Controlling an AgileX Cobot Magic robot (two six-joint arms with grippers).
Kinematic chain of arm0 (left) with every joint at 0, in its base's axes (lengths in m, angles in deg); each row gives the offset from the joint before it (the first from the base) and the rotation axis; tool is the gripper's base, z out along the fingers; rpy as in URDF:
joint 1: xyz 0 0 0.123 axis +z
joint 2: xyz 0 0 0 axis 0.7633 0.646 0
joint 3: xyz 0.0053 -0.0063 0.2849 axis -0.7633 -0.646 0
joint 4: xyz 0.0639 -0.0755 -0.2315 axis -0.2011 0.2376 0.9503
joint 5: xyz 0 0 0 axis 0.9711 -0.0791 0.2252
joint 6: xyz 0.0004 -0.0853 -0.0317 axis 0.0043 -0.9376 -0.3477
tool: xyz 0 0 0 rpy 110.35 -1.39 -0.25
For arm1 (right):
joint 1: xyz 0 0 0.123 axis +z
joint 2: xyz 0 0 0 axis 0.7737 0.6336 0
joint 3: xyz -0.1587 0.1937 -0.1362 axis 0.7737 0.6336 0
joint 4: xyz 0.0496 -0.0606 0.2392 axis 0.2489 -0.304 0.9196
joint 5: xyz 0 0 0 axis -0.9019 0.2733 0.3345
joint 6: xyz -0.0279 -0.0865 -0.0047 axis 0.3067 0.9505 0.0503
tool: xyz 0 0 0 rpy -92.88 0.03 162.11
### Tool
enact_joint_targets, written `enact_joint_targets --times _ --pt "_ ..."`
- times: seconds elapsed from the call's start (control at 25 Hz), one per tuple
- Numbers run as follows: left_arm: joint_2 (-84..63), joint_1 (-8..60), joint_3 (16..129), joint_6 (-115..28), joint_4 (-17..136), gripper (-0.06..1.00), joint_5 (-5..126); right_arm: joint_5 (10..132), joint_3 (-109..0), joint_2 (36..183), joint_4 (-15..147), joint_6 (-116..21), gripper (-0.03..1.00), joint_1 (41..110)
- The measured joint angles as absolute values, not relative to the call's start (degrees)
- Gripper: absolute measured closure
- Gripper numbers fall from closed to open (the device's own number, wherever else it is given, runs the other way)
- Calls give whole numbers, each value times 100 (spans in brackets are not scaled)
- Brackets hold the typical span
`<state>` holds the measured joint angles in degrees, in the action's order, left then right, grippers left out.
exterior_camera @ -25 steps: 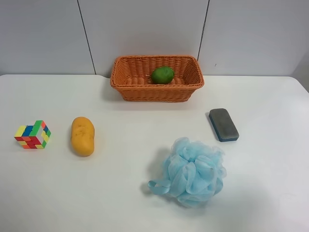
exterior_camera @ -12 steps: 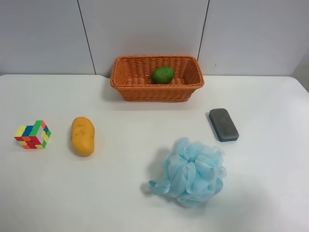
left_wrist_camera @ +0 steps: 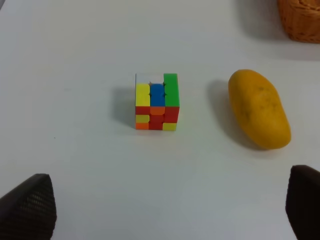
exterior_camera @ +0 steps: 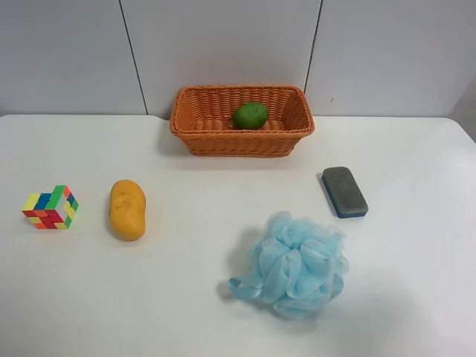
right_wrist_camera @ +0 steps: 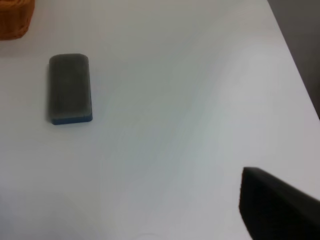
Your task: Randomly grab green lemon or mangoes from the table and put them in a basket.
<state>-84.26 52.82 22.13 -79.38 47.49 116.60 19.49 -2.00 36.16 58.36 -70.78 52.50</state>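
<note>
mango lies on white table before grey wall; left fingers spread, right's spread too.

the white table carried a basket at the far middle, a cube at far left, a mango just right of it, an eraser right, and a blue pouf near.

Green lemon, orange-brown basket
</note>
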Motion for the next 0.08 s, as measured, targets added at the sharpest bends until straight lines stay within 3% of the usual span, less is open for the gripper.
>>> enact_joint_targets --times 0.08 --pt "-8426 5282 2213 -7867 4749 4 11660 1949 -200 3616 5836 -7078 -2 5250"
